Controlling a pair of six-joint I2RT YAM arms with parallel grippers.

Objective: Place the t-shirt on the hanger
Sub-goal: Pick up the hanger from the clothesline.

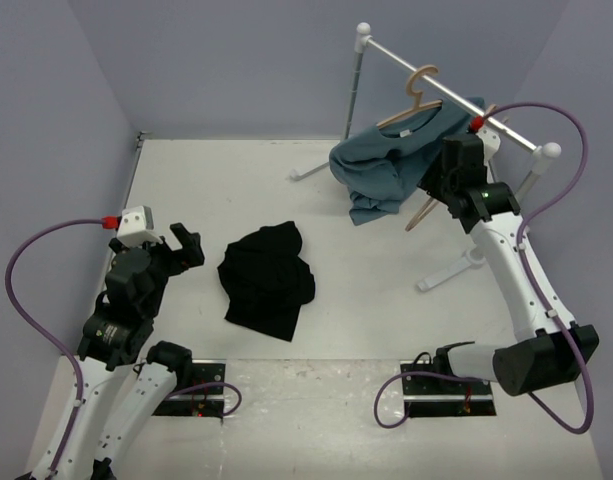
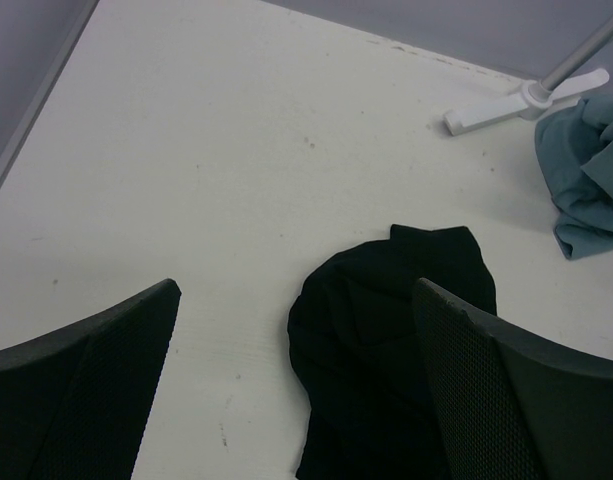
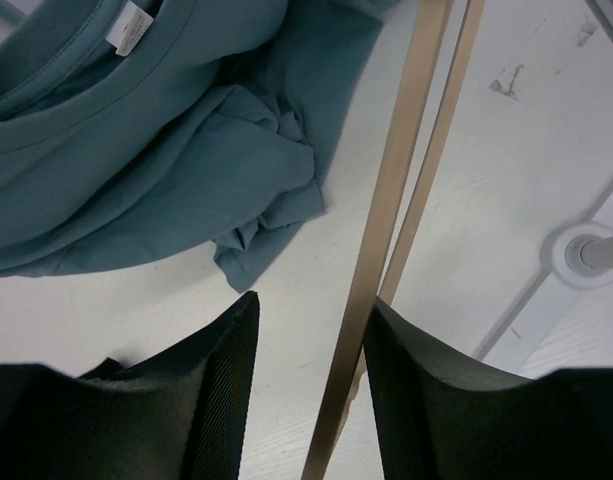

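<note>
Overhead, a crumpled black t-shirt (image 1: 266,282) lies in a heap on the white counter (image 1: 216,180), just left of the frame's centre, with nothing holding it. The left gripper (image 1: 179,250) hangs beside it at middle left, jaws spread wide and empty. In its wrist view the two dark fingers (image 2: 96,380) frame the lower corners, with the black cloth on the counter beyond them, toward the right finger.

At upper right, the right arm reaches up to a white clothes rack (image 1: 391,50). A teal shirt (image 1: 386,165) droops there from a wooden hanger with a curved hook (image 1: 421,85). A second pale wooden hanger (image 3: 389,220), bare of clothing, slants down below the rail. From above, its lower end shows under the arm, at right of centre.

Seen from the right wrist, the bare hanger's thin bars run from the top edge toward the bottom centre, passing between the jaws of the right gripper (image 3: 311,300). The jaws stand partly open around it. The bars lie against the finger at lower right, and a clear gap of white counter separates them from the finger at lower left. The teal shirt fills the upper left of this view, its neck label showing.
</note>
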